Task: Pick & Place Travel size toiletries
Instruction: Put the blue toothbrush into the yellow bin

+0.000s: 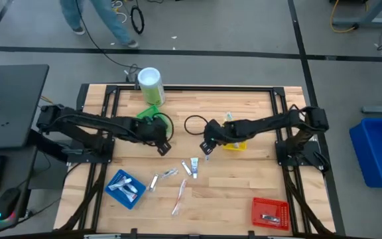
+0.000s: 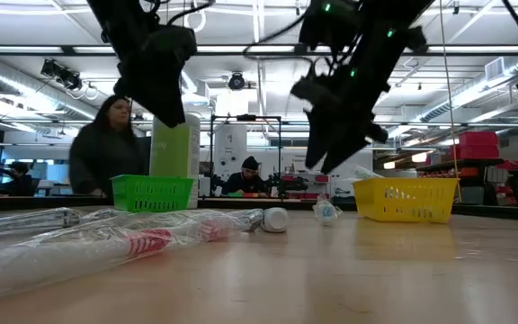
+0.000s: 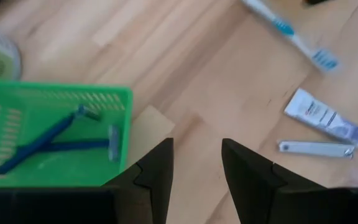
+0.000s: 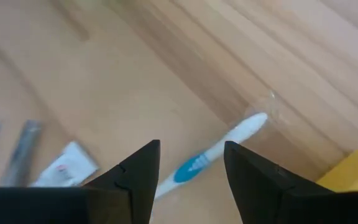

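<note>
Right tool (image 4: 188,168) hung open over a light, slippery, probably wrapped toothbrush (image 4: 213,155) mid-counter; best pinched mid-handle. Left tool (image 3: 196,163) open too.

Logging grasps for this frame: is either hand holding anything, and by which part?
Nothing is held. The left hand and the right hand are both open and empty above the table.

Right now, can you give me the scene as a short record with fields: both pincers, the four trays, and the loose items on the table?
left pincer: open, empty, beside the green tray
right pincer: open, empty, above a toothbrush
green tray: two blue razors inside
yellow tray: under the right arm, contents unclear
blue tray: white items inside
red tray: one small silvery item
loose items: tube, clipper, toothbrushes
canister: behind the green tray
</note>
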{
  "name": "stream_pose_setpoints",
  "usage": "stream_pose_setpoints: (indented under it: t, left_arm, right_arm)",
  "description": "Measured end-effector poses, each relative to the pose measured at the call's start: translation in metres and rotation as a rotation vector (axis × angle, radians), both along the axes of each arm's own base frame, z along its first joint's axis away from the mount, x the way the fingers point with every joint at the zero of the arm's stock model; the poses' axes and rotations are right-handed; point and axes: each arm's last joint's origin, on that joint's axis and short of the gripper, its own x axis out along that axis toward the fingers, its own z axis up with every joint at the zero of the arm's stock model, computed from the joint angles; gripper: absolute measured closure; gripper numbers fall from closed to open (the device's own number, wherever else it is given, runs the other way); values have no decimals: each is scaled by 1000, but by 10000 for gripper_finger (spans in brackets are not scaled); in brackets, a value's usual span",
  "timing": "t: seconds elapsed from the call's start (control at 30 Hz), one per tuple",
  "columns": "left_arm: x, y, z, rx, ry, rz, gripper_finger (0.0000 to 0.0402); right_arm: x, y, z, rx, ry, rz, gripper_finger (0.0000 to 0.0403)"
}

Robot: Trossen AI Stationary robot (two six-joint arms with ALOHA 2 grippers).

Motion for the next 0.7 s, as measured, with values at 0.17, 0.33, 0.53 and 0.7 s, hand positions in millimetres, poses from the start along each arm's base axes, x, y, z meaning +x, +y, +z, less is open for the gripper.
stream_pose_setpoints:
  t: [0.17, 0.33, 0.53, 0.7]
  left_arm:
    - [-13, 10, 21, 53, -74, 28, 259]
    - [-22, 18, 29, 102, -78, 56, 259]
    - [-23, 22, 29, 128, -60, 32, 259]
    - [-22, 26, 28, 134, -48, 35, 259]
  right_arm:
    - [2, -17, -16, 71, 57, -27, 222]
    - [0, -23, -25, 121, 115, -54, 218]
    - [-4, -23, -32, 189, 178, -85, 222]
    - [-7, -22, -35, 236, 211, -79, 231]
